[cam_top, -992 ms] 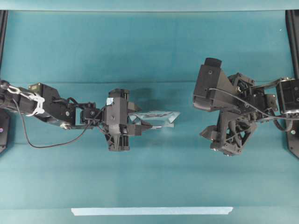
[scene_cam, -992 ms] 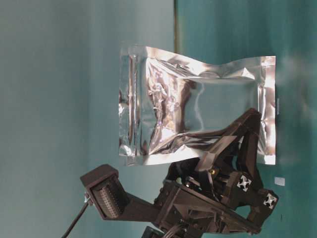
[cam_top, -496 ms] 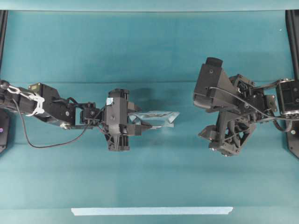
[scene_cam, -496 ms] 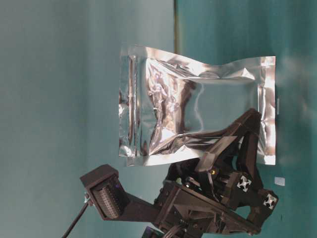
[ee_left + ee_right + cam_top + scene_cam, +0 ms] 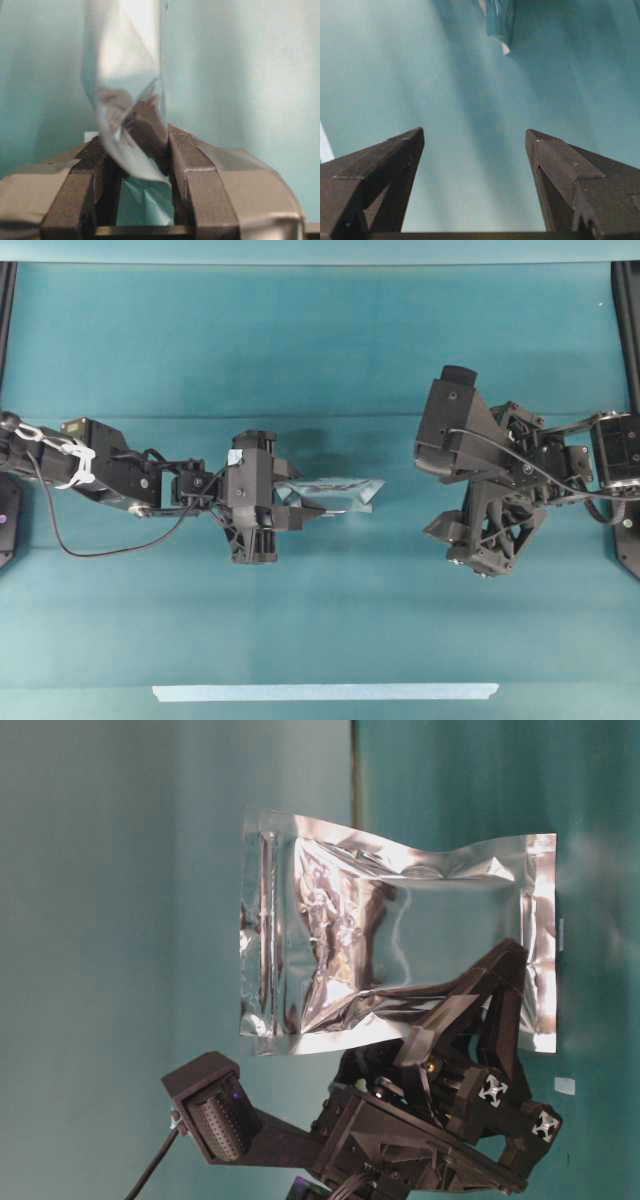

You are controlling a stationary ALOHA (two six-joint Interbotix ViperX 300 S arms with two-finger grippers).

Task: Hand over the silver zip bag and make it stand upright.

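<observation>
Between the two arms, at about the table's middle, one silver bag (image 5: 335, 492) is held upright at the teal table (image 5: 320, 340) by the left gripper (image 5: 297, 508), whose fingers (image 5: 197, 170) are clamped on one edge of it. The bag is a crinkled, mirror-bright foil pouch, roughly rectangular, with flat sealed borders and a darker reflective centre; seen from above it is edge-on, a thin sliver pointing toward the right arm. The left arm reaches in level from the left edge, a white cable tie and a looping black cable on it. Well apart to the right, the right gripper (image 5: 455, 540) hangs over bare table, its two black ridged fingers (image 5: 385, 165) spread wide with nothing between them. One long pale tape strip (image 5: 325, 692) lies along the near edge, and one small white scrap (image 5: 565, 1086) sits beyond the bag in the table-level view.
</observation>
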